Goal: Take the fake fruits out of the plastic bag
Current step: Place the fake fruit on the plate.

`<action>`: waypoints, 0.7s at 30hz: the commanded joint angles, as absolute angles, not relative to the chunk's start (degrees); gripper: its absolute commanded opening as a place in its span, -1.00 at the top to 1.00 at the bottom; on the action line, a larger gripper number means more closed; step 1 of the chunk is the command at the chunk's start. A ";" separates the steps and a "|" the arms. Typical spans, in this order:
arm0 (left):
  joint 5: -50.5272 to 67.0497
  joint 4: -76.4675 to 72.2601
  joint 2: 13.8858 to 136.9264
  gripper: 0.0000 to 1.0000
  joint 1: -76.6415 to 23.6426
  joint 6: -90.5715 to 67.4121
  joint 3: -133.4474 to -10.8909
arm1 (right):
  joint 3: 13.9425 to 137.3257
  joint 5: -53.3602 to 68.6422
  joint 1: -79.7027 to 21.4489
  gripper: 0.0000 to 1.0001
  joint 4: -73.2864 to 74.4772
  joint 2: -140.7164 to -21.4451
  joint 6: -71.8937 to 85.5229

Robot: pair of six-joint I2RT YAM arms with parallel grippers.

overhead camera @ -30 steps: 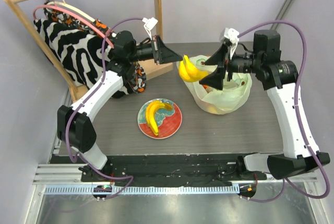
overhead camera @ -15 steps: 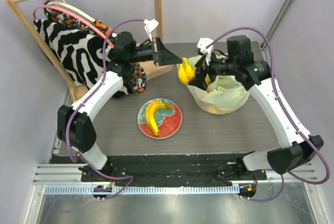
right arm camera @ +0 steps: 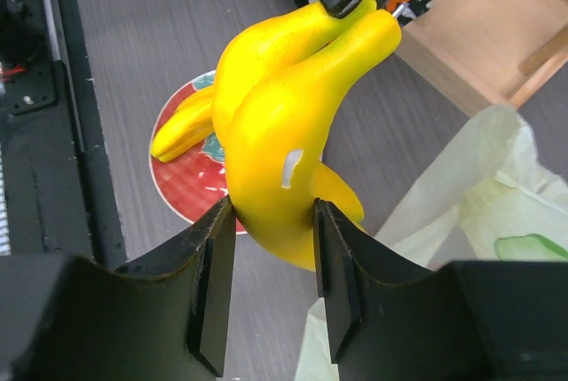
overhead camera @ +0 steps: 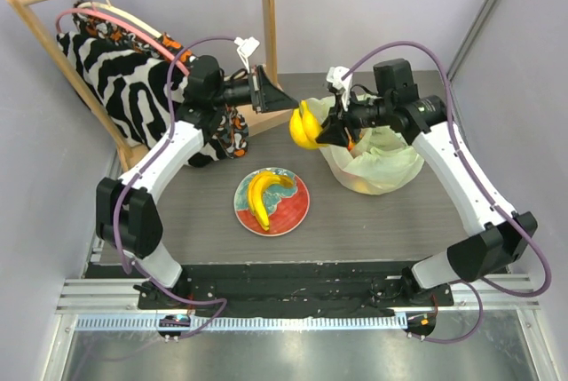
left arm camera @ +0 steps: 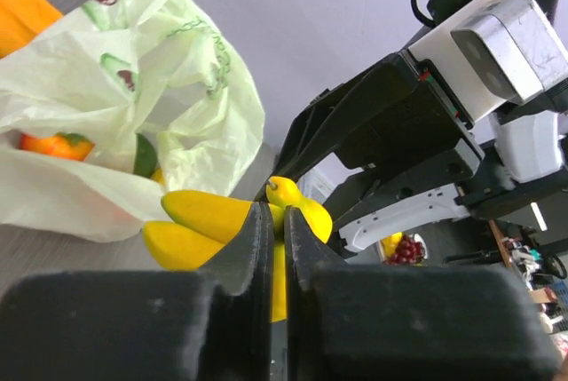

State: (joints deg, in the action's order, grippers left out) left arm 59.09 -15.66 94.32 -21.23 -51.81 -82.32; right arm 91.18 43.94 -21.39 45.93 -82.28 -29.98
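A yellow banana bunch (overhead camera: 304,125) hangs in the air between the two arms, left of the pale green plastic bag (overhead camera: 377,163). My right gripper (overhead camera: 327,130) is shut on its thick lower part, both pads pressed to the bananas (right arm camera: 284,132). My left gripper (overhead camera: 286,100) is at the bunch's stem end, its jaws parted by a narrow crack with yellow showing through it. The stem (left arm camera: 282,193) sits right at the fingertips. An orange fruit (left arm camera: 53,144) lies inside the bag (left arm camera: 133,88). A second banana bunch (overhead camera: 264,193) lies on the plate (overhead camera: 297,214).
A wooden rack (overhead camera: 266,8) holding a zebra-striped garment (overhead camera: 115,66) stands at the back left, its base (overhead camera: 262,119) close under the left gripper. The red and teal plate lies in the middle of the table, below and left of the held bunch.
The right gripper swung left from beside the bag and closed on the bananas. The left jaws parted a little, the left arm drew back, and the bunch shifted slightly left.
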 commanded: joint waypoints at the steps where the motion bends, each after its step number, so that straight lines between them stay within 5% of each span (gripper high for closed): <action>1: 57.14 -8.75 92.29 0.43 -20.31 -46.08 -81.91 | 92.02 46.49 -21.80 0.45 41.68 -84.64 -22.95; 6: 51.00 -4.06 91.15 -0.48 -13.82 -42.38 -82.26 | 89.39 47.20 -21.71 0.57 35.43 -85.95 -9.71; 12: 43.96 2.45 87.19 -0.53 -5.02 -35.26 -84.72 | 82.89 44.65 -21.71 0.82 29.45 -87.89 15.50; 21: 40.96 9.05 79.38 -0.53 -2.02 -26.90 -81.13 | 76.38 38.76 -24.34 0.98 34.54 -91.49 26.28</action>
